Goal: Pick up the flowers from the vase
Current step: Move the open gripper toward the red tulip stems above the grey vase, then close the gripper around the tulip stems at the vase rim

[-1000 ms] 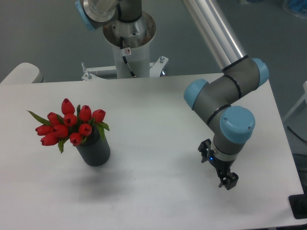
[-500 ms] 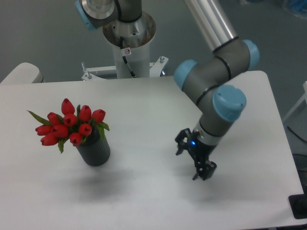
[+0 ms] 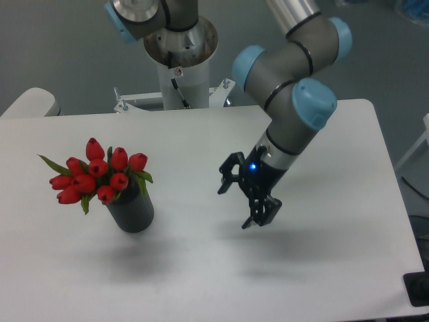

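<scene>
A white table (image 3: 201, 282) fills most of the view, seen from above and in front. On its left side stands the vase (image 3: 131, 212), a dark ribbed cylinder, upright. The flowers (image 3: 97, 176) sit in it: a bunch of red closed tulip buds with green leaves, leaning out over the vase's left rim and hiding most of its opening. A faint shadow lies on the table just below the vase. To the right, well apart from the vase, the arm (image 3: 288, 74) reaches down from the top of the view, grey with light blue joint caps. Its black gripper (image 3: 242, 201) hangs above the middle of the table, tilted and pointing toward the lower left, with a small blue light glowing on its wrist. The jaws stand wide apart and hold nothing; one finger (image 3: 230, 176) points left toward the flowers, the other (image 3: 261, 213) points down toward the table. A soft shadow falls on the table beneath the gripper. Behind the table, at the top of the view, is the arm's white base column (image 3: 179, 60).
</scene>
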